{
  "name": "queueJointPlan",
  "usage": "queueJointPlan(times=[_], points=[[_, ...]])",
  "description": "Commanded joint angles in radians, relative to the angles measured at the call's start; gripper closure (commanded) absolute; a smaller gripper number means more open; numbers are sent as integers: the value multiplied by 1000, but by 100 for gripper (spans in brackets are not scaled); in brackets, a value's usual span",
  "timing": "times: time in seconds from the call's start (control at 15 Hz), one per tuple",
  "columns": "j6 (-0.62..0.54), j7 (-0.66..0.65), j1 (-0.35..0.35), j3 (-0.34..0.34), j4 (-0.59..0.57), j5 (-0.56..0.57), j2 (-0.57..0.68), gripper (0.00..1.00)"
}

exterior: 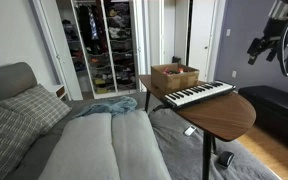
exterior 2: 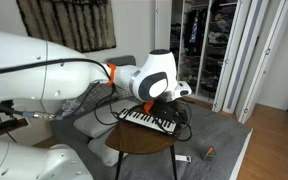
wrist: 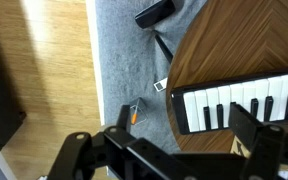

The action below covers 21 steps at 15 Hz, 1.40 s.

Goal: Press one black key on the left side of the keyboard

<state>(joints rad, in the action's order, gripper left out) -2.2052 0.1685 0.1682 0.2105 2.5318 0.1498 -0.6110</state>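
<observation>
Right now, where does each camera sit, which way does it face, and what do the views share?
Exterior view: sits across the grey cushioned sofa, facing the slim black-and-white piano keyboard on the oval wooden table; the black gripper shows, top right.
Exterior view: sits beside the robot's white arm, which fills the left, looking past it at the keyboard.
Wrist view: looks down on the keyboard's end and grey rug; open gripper along the bottom.
Shared: all three show keyboard and table.
</observation>
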Motion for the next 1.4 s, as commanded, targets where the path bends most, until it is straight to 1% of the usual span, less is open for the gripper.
queueJointPlan(times=[0.0, 0.13, 0.27, 0.47, 0.73, 0.93, 1.07, 1.13, 1.2, 1.27, 1.33], points=[[3, 3, 5, -4, -2, -4, 1, 0], [3, 3, 5, -4, -2, -4, 1, 0], [15, 15, -35, -33, 0, -18, 9, 0], [69, 34, -133, -102, -1, -50, 31, 0], [123, 39, -279, -201, -39, -113, 125, 0], [122, 43, -355, -265, -73, -141, 210, 0], [113, 33, -378, -306, -102, -124, 271, 0], [115, 48, -391, -322, -120, -115, 296, 0], [116, 44, -390, -338, -133, -96, 315, 0], [96, 25, -378, -327, -77, -116, 255, 0], [96, 25, -382, -339, -91, -113, 278, 0]])
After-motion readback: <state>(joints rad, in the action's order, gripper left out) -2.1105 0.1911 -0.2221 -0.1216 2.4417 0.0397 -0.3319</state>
